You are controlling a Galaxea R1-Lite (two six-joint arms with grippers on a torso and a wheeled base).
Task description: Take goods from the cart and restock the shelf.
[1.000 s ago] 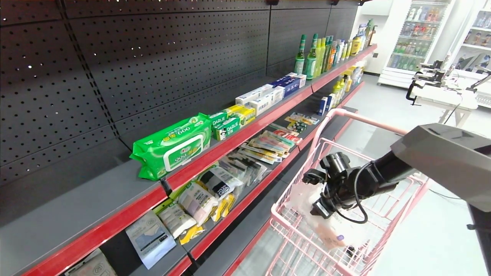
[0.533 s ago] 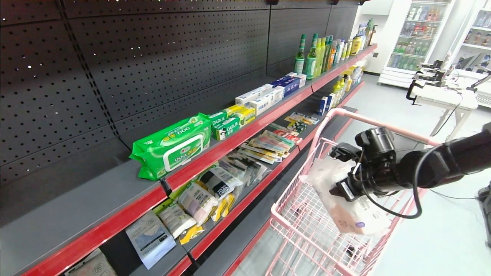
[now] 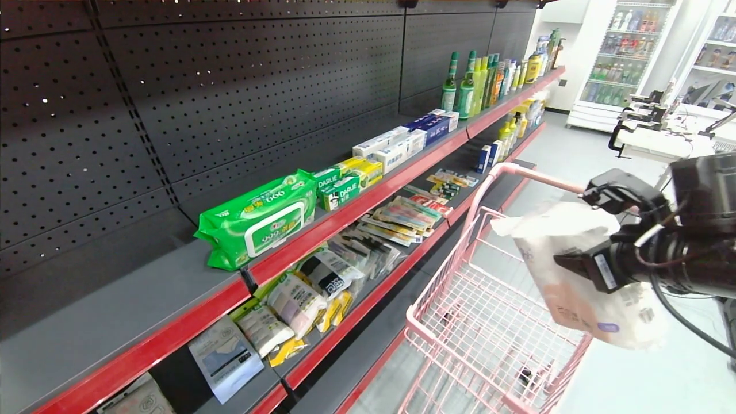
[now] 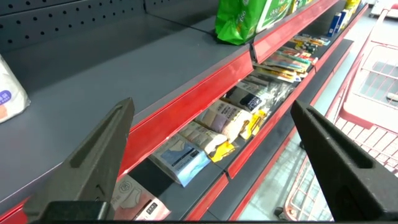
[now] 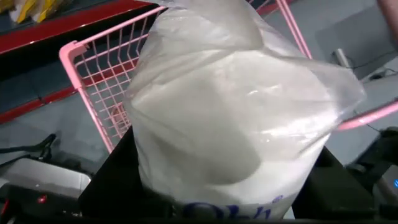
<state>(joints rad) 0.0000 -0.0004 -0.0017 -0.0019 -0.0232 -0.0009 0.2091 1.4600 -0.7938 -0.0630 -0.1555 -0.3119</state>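
Pack: we saw the white bagged pack (image 3: 581,305) pinched in the right pincer (image 3: 586,236), hanging clear of the pink cart (image 3: 454,322) below it.
Left pincer (image 4: 211,155): spread wide beside the grey shelf (image 3: 144,299).
Room: grey floor (image 3: 632,379) beneath; drinks coolers (image 3: 621,57) far beyond.
Print: we could not read the pack's marks.

- Drinks cooler (image 3: 621,69), glass-doored: seen at upper right of the head view, stocked with bottles.
- White table (image 3: 661,150): placed just below the cooler, dark equipment carried on it.
- Pale floor (image 3: 575,155): seen before both.
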